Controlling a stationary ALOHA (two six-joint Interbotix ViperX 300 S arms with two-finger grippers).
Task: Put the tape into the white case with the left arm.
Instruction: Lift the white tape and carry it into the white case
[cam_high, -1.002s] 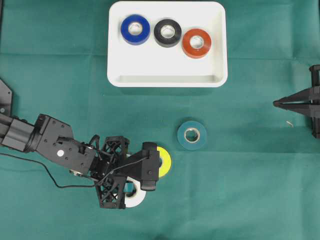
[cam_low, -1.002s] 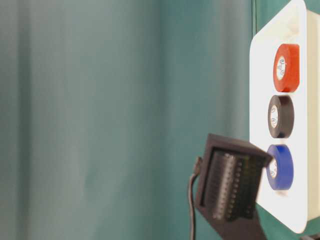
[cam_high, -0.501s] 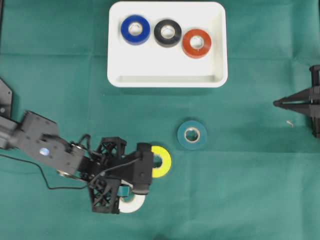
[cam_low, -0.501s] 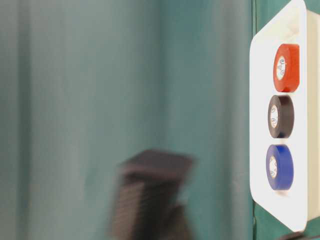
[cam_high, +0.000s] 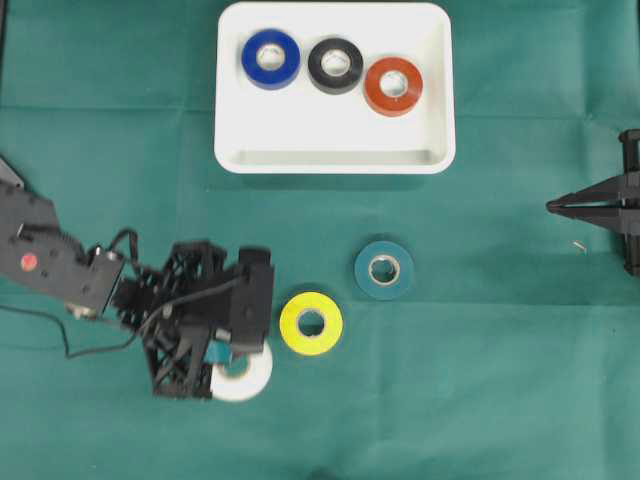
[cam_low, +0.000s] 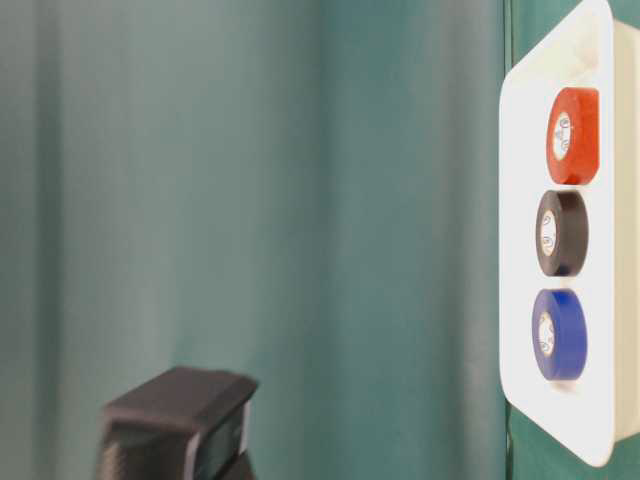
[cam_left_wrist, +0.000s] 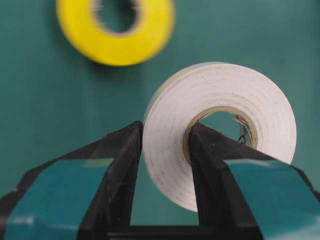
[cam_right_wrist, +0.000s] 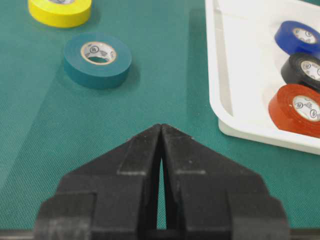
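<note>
Left gripper (cam_left_wrist: 165, 150) clamps the wall of a white tape roll (cam_left_wrist: 220, 132), one prong pressed on the outer face and the other hooked through the core, as the wrist view shows plainly. Seen from overhead, the roll (cam_high: 240, 372) sits at the near left of the green cloth (cam_high: 480, 380), mostly under the black arm (cam_high: 110, 285), well apart from the white case (cam_high: 335, 150) at the far centre.

Judging by its look, the roll is light and stiff, a wound ring with a cardboard core that should not crush under the prongs. Its smooth side could slip or swing if held by a thin edge, so this grip across the wall, through the hole, seems the surest one; a tilt in the carry is the likeliest trouble.

Overhead alone gives the layout: a yellow roll (cam_high: 311, 323) just right of the gripper, a teal roll (cam_high: 384, 270) beyond it, and blue (cam_high: 270, 58), black (cam_high: 335, 65) and red (cam_high: 393, 86) rolls lined up in the far half of the case, with bare floor along its near side. Only the wrist view shows the grip itself. Table-level shows the three cased rolls and a blurred black part low in frame, nothing of the white roll.

Right gripper (cam_right_wrist: 161, 131) rests at the right edge, prongs together and holding nothing.
</note>
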